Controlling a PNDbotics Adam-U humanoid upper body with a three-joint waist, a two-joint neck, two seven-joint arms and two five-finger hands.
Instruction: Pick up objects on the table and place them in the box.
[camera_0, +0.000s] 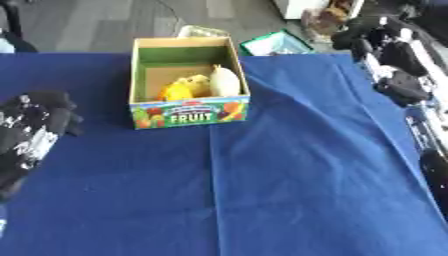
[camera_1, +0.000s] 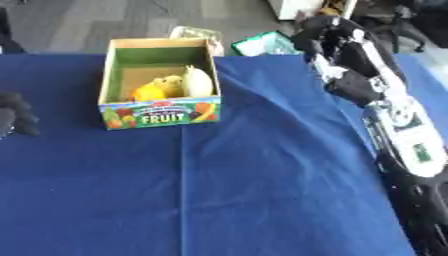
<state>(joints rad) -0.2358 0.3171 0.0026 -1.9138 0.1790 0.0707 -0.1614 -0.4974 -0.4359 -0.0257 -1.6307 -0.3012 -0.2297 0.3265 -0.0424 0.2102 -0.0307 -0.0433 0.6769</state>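
Fingers of the right hand (camera_1: 337, 37) are curled inward and hold nothing; the hand hangs at about 1 o'clock in the right eye view, above the far right corner of the table (camera_1: 262, 190). Behind it, the right arm (camera_1: 402, 130), black with silver and white parts, runs down the right edge towards 4 o'clock. Fingers of the left hand (camera_0: 39, 117) also curl in a dark bunch at 9 o'clock in the left eye view, with nothing seen in them; the hand hovers at the cloth's left edge.

A blue cloth with shallow creases covers the table. At about 11 o'clock stands the box (camera_0: 188, 114), an open cardboard tray with green inner walls and the word FRUIT on its front. Inside, from the middle to the right wall, lie an orange, a yellow fruit (camera_0: 178, 91) and a pale cream fruit (camera_0: 225, 81), touching each other. Beyond the table's far edge, at 12 o'clock, a green-edged container (camera_0: 278, 44) rests on the floor.
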